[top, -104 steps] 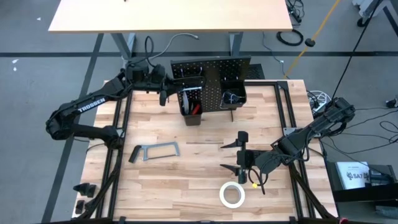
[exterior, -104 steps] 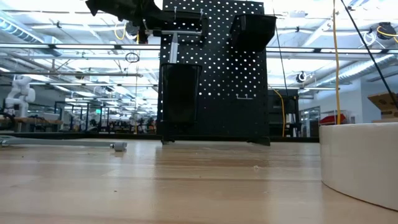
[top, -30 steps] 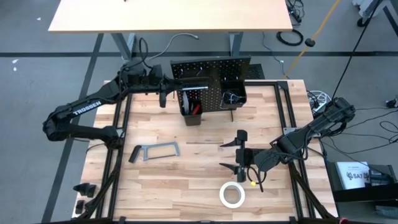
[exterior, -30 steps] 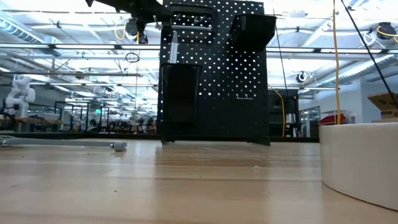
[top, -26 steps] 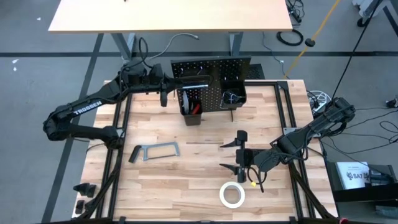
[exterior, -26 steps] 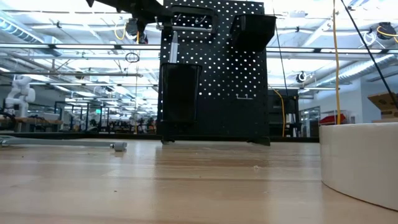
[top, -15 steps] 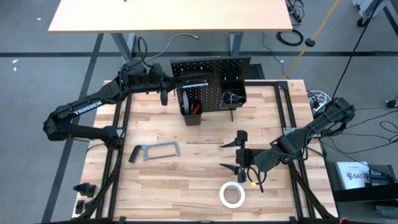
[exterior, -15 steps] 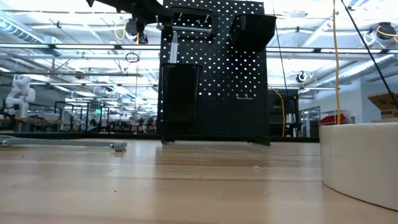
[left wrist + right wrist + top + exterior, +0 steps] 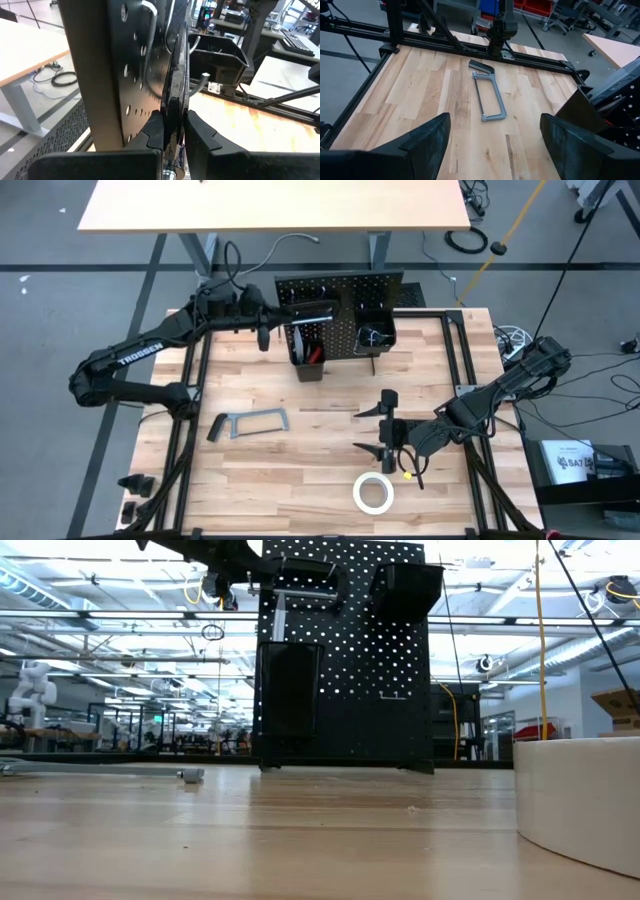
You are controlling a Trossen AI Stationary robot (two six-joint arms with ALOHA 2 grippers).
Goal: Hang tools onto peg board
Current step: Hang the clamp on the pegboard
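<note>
Two arms: both are being shown over the wooden table [image 9: 300, 470], the left one raised at the board, the right one held in the air near the front.
Left gripper [image 9: 277, 317]: it is being held high against the upper left of the peg board [image 9: 345, 292], reached in from the left side; its fingers are being kept nearly closed on a slim silver tool [image 9: 315, 311] lying level along the board's face.
Hard to make out: what kind of tool this is cannot be told; in the left wrist view it is being seen edge-on as a thin dark strip [image 9: 175, 95] between the fingers [image 9: 152, 131], just beside the board [image 9: 115, 70] and a silver hook [image 9: 150, 11].
Cut off: in the low view only the underside of the left arm [image 9: 205, 552] is being shown at the top edge, and the white tape roll [image 9: 585, 795] is being cropped by the right edge.
Right gripper [image 9: 392, 430]: it is being held well above the table, pointing towards the left side, with its jaws spread wide and nothing between them.
Grey hacksaw [image 9: 250, 422]: it is lying flat on the table, well apart from both grippers; it is also being seen between the right fingers [image 9: 417, 142] in the right wrist view [image 9: 487, 92].
Tape roll [image 9: 373, 493]: it is lying flat near the front edge, just in front of the right gripper.
Bins: two black bins [image 9: 306, 350] [image 9: 375, 332] are being carried on the board; a red-handled tool [image 9: 312, 355] is standing in the left one, and the contents of the right one cannot be told.
</note>
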